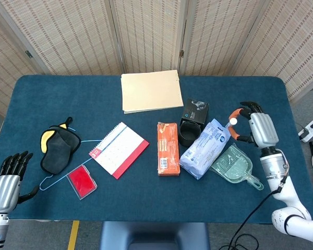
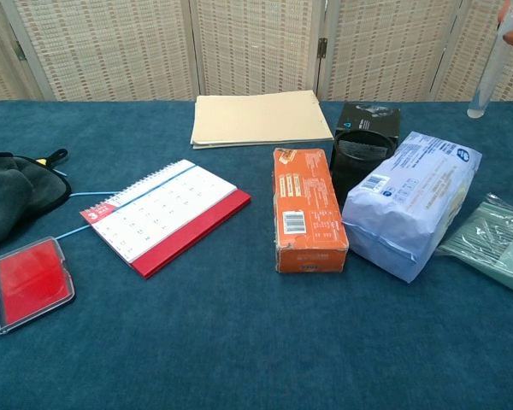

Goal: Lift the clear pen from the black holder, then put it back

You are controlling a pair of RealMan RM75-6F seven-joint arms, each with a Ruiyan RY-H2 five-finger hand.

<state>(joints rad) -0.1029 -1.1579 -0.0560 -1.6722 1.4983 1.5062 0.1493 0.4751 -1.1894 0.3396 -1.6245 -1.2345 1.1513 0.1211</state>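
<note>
My right hand (image 1: 258,127) hovers at the table's right side and pinches the clear pen (image 2: 486,79), which hangs nearly upright, tip down. In the head view the pen's end (image 1: 232,121) shows white between orange-tipped fingers (image 1: 236,113). The black holder (image 1: 188,132) (image 2: 356,154), a round mesh cup, stands left of the hand between the orange box and the blue-white packet. My left hand (image 1: 6,179) hovers at the near left table edge, fingers apart, holding nothing.
An orange box (image 1: 168,148), a blue-white packet (image 1: 204,148), a green clear scoop (image 1: 235,166), a small black box (image 1: 196,110), a beige folder (image 1: 151,90), a red-backed calendar (image 1: 118,149), a red case (image 1: 82,182) and a black-yellow pouch (image 1: 57,147) lie on the blue table (image 1: 52,99).
</note>
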